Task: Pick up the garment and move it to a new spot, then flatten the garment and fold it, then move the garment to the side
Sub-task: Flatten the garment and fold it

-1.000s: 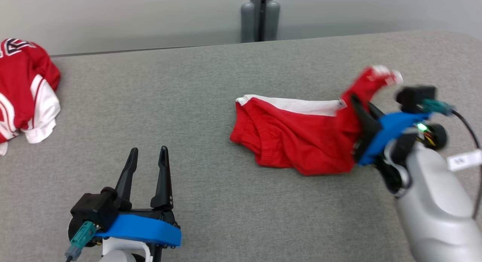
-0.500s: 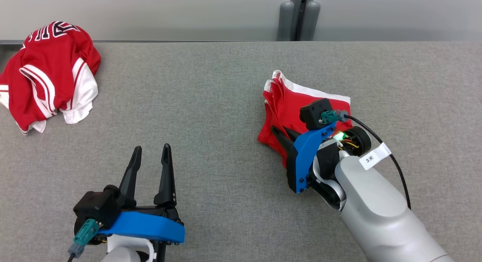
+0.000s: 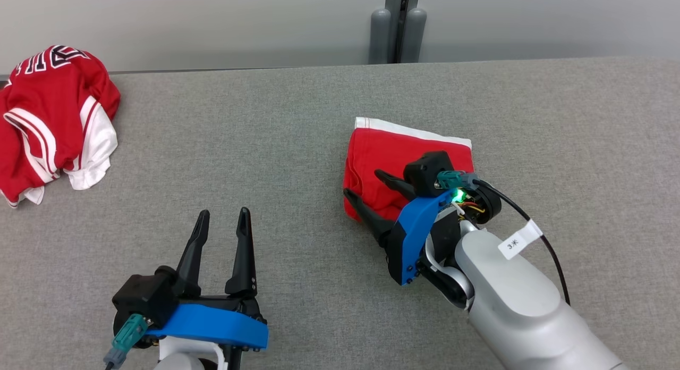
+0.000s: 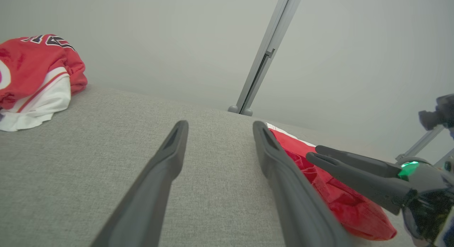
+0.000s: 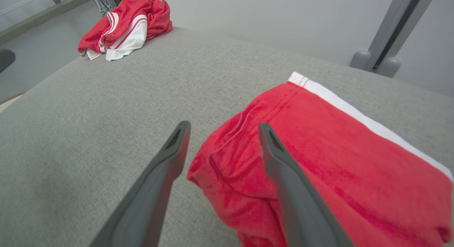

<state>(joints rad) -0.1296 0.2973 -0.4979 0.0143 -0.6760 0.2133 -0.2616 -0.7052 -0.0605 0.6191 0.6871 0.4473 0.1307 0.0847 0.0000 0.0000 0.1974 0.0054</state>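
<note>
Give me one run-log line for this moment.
garment: folded, flat on table | right gripper: open at its corner | left gripper: open, apart | jersey: crumpled, far left

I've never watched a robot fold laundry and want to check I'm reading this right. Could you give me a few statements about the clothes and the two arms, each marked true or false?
1. The red shorts lie folded on the grey table. True.
2. The right arm's fingers are clamped shut on the shorts. False: they stand open, with the shorts' near corner between them.
3. The left arm's fingers hold the jersey. False: they are open over bare table, and the jersey lies crumpled at the table's far left.
4. A white stripe runs along the shorts' far edge. True.
</note>
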